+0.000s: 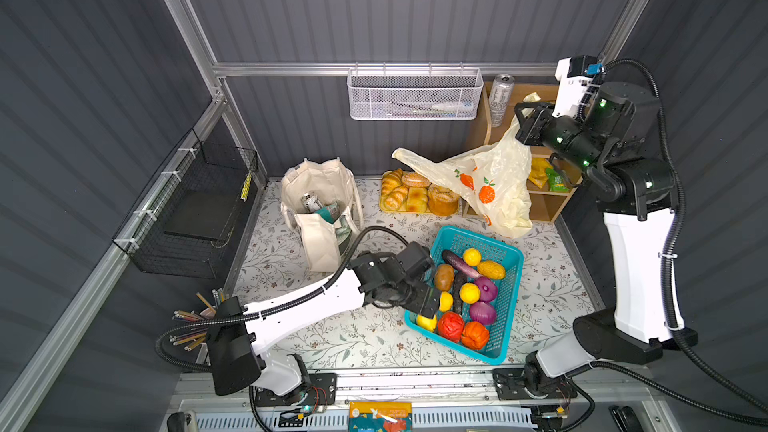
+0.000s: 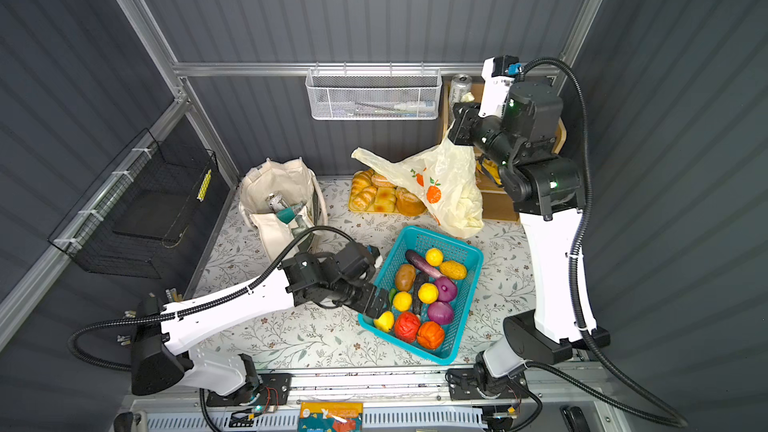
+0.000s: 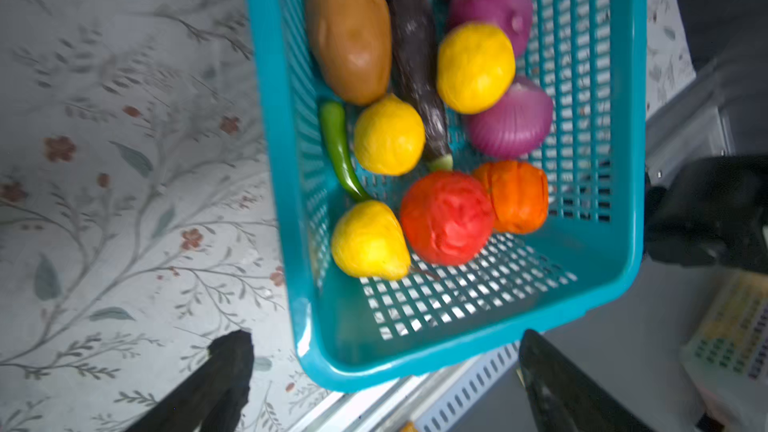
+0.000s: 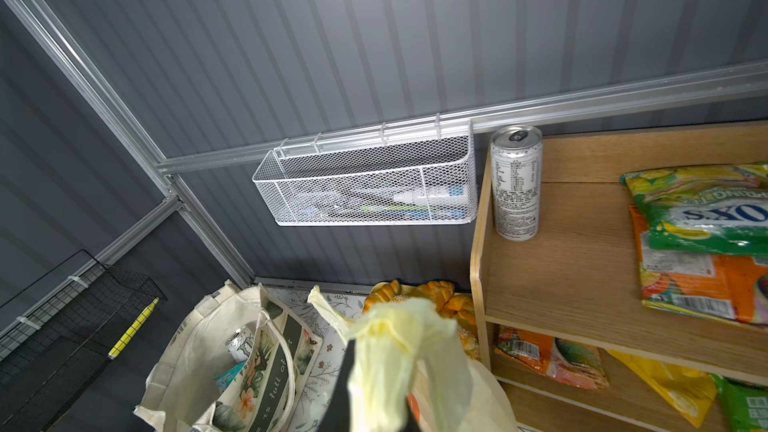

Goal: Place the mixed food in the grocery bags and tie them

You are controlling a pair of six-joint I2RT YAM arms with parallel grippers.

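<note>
Left pincer [image 1: 430, 303]: jaws wide apart, empty, poised over the nearest corner of the turquoise basket [image 3: 415, 355]. The yellow pear-shaped fruit [image 3: 368, 243] lies just below and ahead of it, roughly centred between the fingers. This arm is the nearer one.

Right pincer [image 1: 524, 116]: clamped on a handle of the plastic bag [image 1: 494, 176]. The bag hangs beneath it, well apart from the left pincer, beyond the basket's far end.

Dark grey ribbed walls [image 1: 374, 2] enclose the desk [image 1: 374, 338], which has a pale floral cover. An aluminium rail [image 1: 291, 69] carries a white mesh basket [image 1: 415, 97]. A black wire basket [image 1: 195, 209] hangs at the left edge, and a wooden shelf [image 4: 573, 268] stands in the far right corner.
</note>
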